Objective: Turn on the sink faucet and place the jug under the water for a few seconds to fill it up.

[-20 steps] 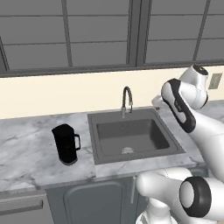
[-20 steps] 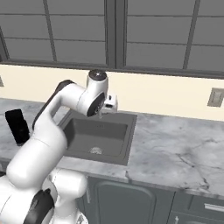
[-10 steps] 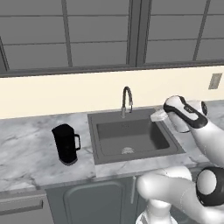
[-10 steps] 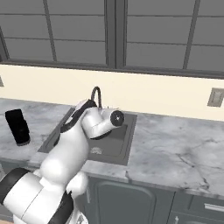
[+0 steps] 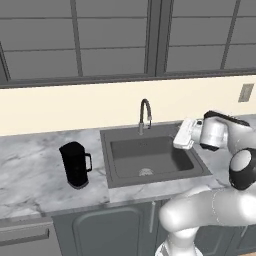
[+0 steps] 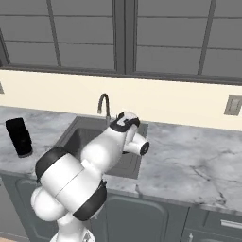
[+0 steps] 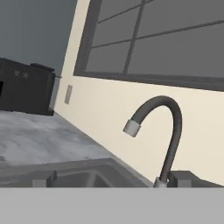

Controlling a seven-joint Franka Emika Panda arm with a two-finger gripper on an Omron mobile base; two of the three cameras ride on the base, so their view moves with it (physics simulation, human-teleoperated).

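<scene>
Dark arched faucet (image 7: 168, 127) — marble counter (image 5: 30, 170)

Open air lies between the wide-open gripper (image 5: 179, 140), hanging over the right rim of the sink (image 5: 115, 180), and the sink faucet (image 5: 144, 115) at the back edge, while the jug (image 5: 75, 164) stands well apart on the left table (image 5: 30, 170).

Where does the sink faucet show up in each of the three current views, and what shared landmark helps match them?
Left base view: the sink faucet stands at centre, behind the sink.
Right base view: the faucet is left of centre, just left of the arm's wrist.
Hand view: the faucet arches at right of centre, nozzle pointing down-left.
Shared landmark: the cream wall below the window, right behind the faucet.
</scene>
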